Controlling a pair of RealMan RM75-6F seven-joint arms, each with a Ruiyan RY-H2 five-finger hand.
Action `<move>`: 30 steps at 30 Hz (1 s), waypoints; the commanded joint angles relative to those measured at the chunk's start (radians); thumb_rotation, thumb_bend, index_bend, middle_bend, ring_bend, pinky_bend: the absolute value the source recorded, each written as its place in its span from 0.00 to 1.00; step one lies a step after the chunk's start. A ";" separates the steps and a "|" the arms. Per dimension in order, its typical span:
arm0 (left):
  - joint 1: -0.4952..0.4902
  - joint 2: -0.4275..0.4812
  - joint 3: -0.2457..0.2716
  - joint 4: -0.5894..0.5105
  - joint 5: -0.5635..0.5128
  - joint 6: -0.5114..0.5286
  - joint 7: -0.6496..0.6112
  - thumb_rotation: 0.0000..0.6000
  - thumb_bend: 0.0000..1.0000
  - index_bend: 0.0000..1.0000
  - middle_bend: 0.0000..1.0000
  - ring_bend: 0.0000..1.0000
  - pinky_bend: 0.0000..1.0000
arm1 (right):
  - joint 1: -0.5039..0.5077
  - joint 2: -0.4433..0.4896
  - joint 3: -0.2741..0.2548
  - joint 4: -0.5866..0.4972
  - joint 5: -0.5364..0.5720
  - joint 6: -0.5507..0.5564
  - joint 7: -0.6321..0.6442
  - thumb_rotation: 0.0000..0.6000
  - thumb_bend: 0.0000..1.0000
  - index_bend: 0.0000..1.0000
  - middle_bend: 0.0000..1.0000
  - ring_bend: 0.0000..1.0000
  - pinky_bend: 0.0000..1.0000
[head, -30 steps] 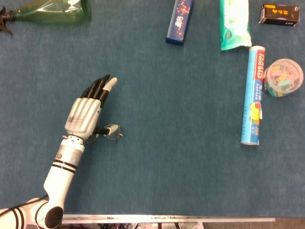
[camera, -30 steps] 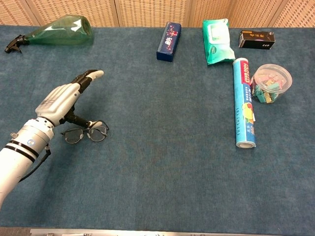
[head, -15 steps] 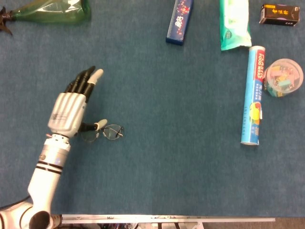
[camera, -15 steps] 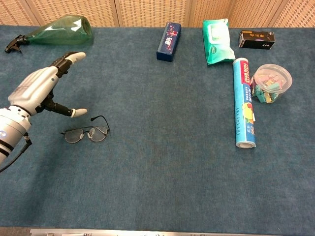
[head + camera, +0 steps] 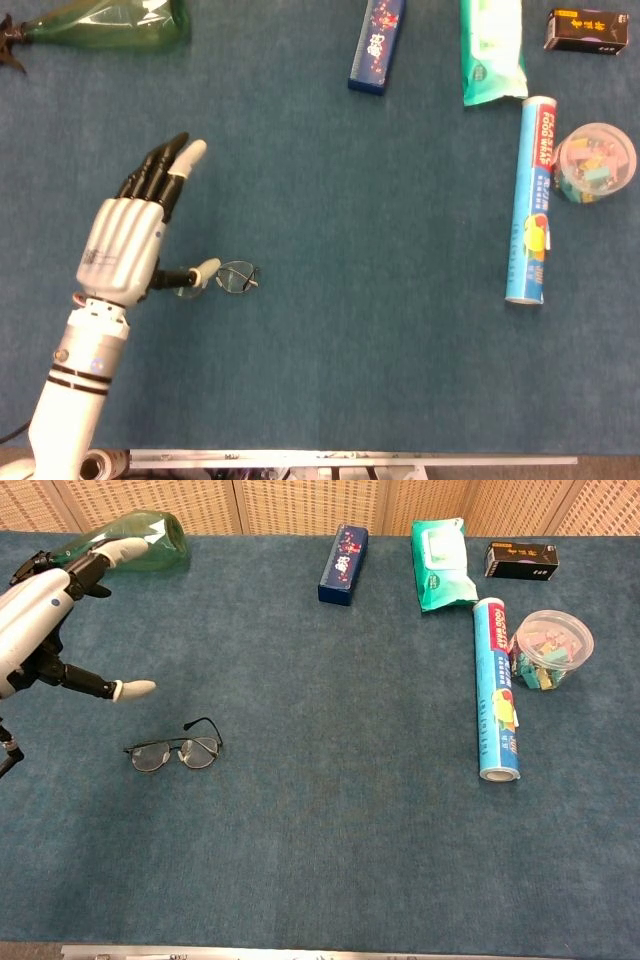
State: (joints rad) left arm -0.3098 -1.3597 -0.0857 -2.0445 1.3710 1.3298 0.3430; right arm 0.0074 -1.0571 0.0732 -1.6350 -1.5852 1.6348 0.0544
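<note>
Lifted and pulled back toward the left edge since a second ago, the left hand [image 5: 125, 245] now hangs above the blue table [image 5: 330, 810], empty, fingers straight and held side by side with the thumb stuck out to the side; earlier it sat low right against the glasses. Glasses [image 5: 175, 751] lie flat on the table near the left edge, about midway between front and back, apart from the hand in the chest view; in the head view the thumb tip only overlaps the left lens from above. They look to be in the same spot as before, arms folded out behind the lenses. Green spray bottle [image 5: 115, 535] lies on its side at the back left corner. Dark blue box [image 5: 343, 563] lies at the back edge near the middle, green wipes pack [image 5: 442, 565] just right of it. Food wrap roll [image 5: 495, 688] lies lengthwise near the right edge, a clear tub of clips [image 5: 550, 648] touching its right side, a black box [image 5: 521, 559] at the back right. Right hand not seen in either view.
</note>
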 commanded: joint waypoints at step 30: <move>-0.057 -0.170 0.038 -0.059 0.032 -0.020 0.286 1.00 0.25 0.02 0.00 0.00 0.09 | -0.017 0.017 0.013 0.001 0.011 0.027 0.035 1.00 0.02 0.43 0.40 0.30 0.58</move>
State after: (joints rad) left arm -0.3653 -1.5233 -0.0495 -2.1093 1.3966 1.3058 0.6214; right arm -0.0093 -1.0397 0.0866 -1.6341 -1.5746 1.6617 0.0896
